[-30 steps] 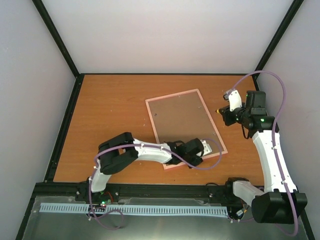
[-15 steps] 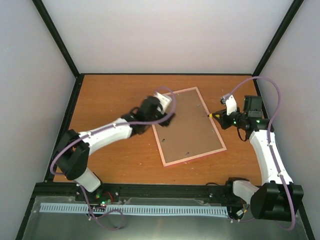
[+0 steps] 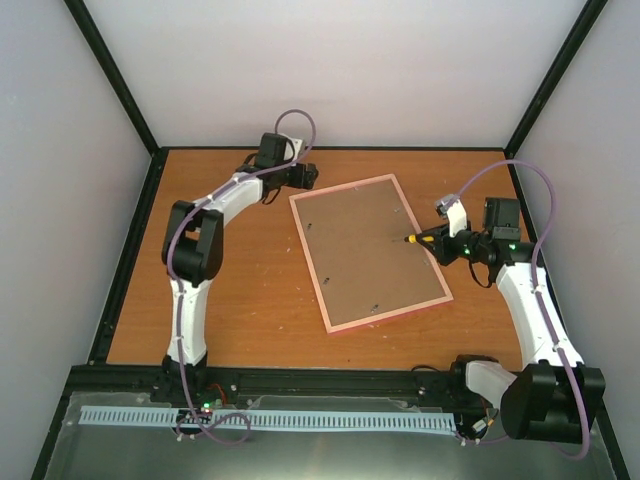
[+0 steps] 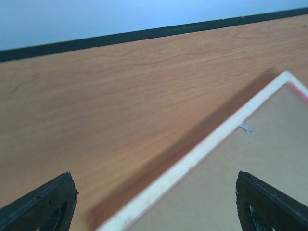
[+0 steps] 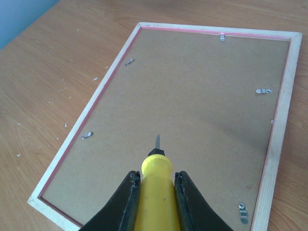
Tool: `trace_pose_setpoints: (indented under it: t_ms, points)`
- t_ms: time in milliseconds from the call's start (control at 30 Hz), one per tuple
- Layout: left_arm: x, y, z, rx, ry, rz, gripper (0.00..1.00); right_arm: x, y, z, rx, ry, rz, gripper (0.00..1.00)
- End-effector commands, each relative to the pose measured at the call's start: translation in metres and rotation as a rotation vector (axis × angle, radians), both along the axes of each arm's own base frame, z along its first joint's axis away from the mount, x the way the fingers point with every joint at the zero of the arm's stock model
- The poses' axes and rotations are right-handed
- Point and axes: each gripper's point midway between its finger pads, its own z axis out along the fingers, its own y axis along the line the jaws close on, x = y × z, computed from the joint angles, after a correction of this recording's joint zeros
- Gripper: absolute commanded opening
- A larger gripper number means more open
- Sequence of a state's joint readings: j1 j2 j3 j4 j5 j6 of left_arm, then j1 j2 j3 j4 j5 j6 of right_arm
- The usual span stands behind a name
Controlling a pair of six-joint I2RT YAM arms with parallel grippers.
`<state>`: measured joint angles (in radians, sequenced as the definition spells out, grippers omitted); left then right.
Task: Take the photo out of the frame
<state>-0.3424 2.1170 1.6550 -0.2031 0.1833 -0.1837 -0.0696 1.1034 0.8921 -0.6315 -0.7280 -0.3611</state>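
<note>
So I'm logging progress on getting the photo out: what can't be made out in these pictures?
- Photo: hidden in every view under the backing board of the face-down frame.
- Screwdriver tip: right wrist view cannot show whether it touches the board.
- Clips: too small in the top view.
- Left hand: mostly cut off by the left wrist view's bottom edge.

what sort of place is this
Probably a robot test cell: plain white walls on black struts box in a wooden table, with a left arm and right arm bolted at its near edge.
</note>
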Motion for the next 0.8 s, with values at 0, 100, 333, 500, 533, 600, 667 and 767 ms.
trace_pose_setpoints:
  t_ms: [0,100,333,500,533,600,667,767]
  points:
    - [0.027,0.001,-0.016,0.137,-0.018,-0.083,0.89,-0.004,0.006,0.014,0.027,-0.058,0.039,0.03]
    - [0.04,0.007,-0.031,0.139,-0.015,-0.111,0.9,-0.006,0.006,0.012,0.025,-0.066,0.034,0.03]
    - [0.04,0.003,-0.068,0.069,0.075,-0.222,0.9,-0.002,0.005,0.006,0.022,-0.036,0.037,0.03]
    - [0.022,-0.001,-0.078,0.043,0.176,-0.258,0.89,-0.004,0.004,0.008,0.009,-0.051,0.035,0.03]
    - [0.017,0.0,-0.08,0.044,0.195,-0.256,0.89,-0.004,0.004,0.008,0.008,-0.055,0.034,0.03]
    - [0.011,0.003,-0.084,0.046,0.22,-0.247,0.88,-0.004,0.005,0.006,0.015,-0.043,0.037,0.03]
    - [0.004,0.005,-0.091,0.046,0.239,-0.242,0.87,-0.002,0.006,0.003,0.023,-0.026,0.043,0.03]
    - [-0.005,0.001,-0.093,0.017,0.243,-0.268,0.84,-0.001,0.006,-0.001,0.028,-0.009,0.044,0.03]
